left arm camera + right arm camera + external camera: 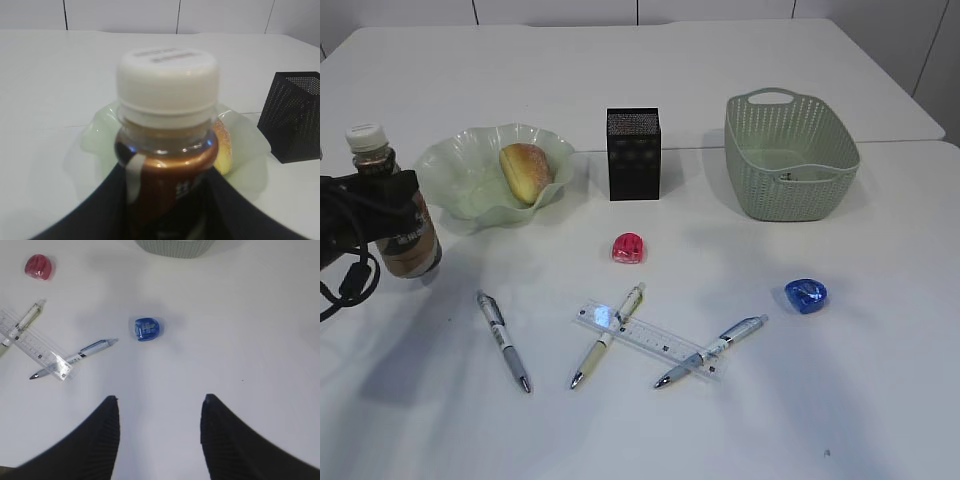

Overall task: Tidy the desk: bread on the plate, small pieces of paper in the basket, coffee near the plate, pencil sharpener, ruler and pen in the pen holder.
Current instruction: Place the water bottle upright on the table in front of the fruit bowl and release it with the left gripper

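My left gripper (165, 210) is clamped on the coffee (395, 200), its two dark fingers (95, 210) pressed against either side of the brown bottle below the white cap; the bottle is held above the surface (720, 420); just beyond it, past my fingertips, sits the plate (470, 175) with the bread (525, 170) lying in it; further off to my right is the pen holder (633, 153), and well beyond that the basket (790, 155).

My right gripper (159, 412) hangs over bare surface with its jaws parted and nothing between them; straight ahead of it lies the blue pencil sharpener (146, 329); off to its left, a pen (75, 358) lies across the end of the ruler (32, 346), with a second pen (22, 322) crossing the ruler further left; the red pencil sharpener (38, 266) sits beyond those, apart from them; a third pen (503, 340) lies alone nearer my left gripper.
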`<state>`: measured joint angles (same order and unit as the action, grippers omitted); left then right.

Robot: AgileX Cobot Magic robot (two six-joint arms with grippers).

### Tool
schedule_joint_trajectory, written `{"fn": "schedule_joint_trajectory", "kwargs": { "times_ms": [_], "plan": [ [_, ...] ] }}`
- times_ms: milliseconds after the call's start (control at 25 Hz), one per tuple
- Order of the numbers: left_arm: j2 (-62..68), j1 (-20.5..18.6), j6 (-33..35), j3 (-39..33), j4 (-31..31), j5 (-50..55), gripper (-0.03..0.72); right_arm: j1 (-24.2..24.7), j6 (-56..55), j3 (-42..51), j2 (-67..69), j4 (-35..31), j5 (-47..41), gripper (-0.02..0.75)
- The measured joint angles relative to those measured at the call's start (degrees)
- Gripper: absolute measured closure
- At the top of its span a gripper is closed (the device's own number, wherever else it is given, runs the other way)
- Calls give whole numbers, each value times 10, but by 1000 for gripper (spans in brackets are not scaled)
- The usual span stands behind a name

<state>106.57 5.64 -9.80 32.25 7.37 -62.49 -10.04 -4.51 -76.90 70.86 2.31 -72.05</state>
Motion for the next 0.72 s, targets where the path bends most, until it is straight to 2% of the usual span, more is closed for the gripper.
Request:
{"fn": "schedule_joint_trajectory", "kwargs": {
  "times_ms": [720],
  "plan": [
    [54, 0, 1, 35, -2, -1, 447, 0, 1, 0, 0, 20, 0, 318]
  ]
}}
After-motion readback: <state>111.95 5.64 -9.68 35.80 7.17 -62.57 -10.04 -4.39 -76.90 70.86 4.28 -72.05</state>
